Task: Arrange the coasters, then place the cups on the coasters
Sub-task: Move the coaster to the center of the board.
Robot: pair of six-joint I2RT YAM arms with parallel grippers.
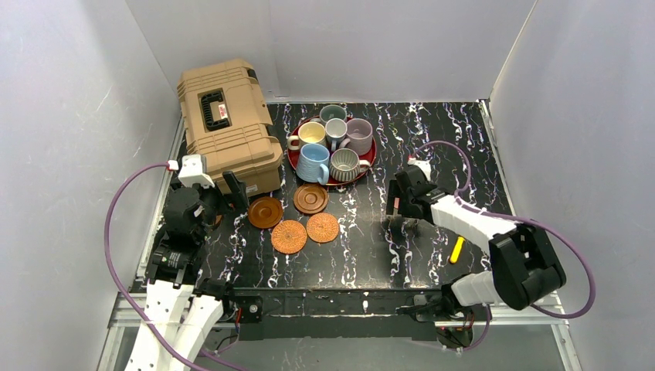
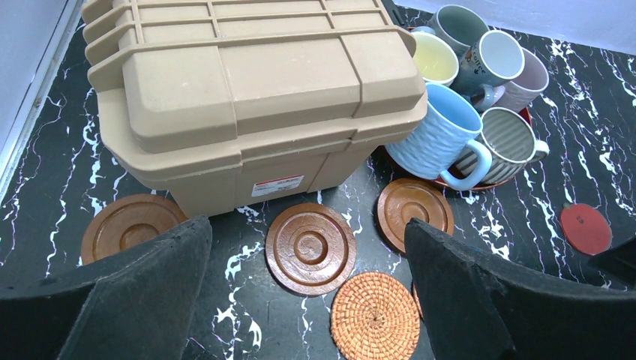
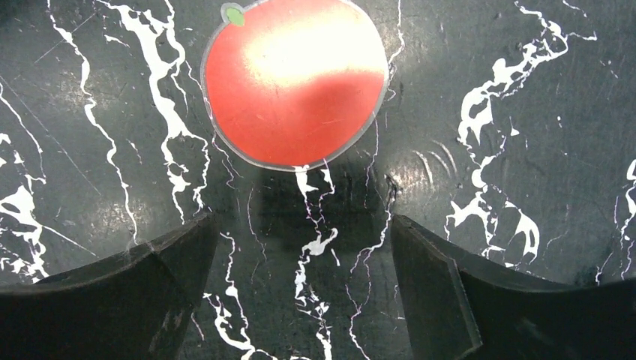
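Six cups stand crowded on a red tray (image 1: 371,160), among them a light blue one (image 2: 442,135), a ribbed grey one (image 2: 508,142) and a cream-yellow one (image 2: 433,58). Three dark brown coasters (image 2: 310,247) (image 2: 415,212) (image 2: 129,225) and an orange woven coaster (image 2: 374,315) lie flat below my left gripper (image 2: 306,229), which hovers open and holds nothing. A second woven coaster (image 1: 323,228) lies beside the first. The pinkish-red coaster (image 3: 295,81) lies flat just beyond the fingertips of my right gripper (image 3: 301,223), which is open with only bare table between its fingers.
A big tan toolbox (image 1: 228,124) stands at the back left, close to the brown coasters and the tray. A small yellow object (image 1: 456,249) lies near the right arm. White walls enclose the dark marbled table (image 1: 432,147).
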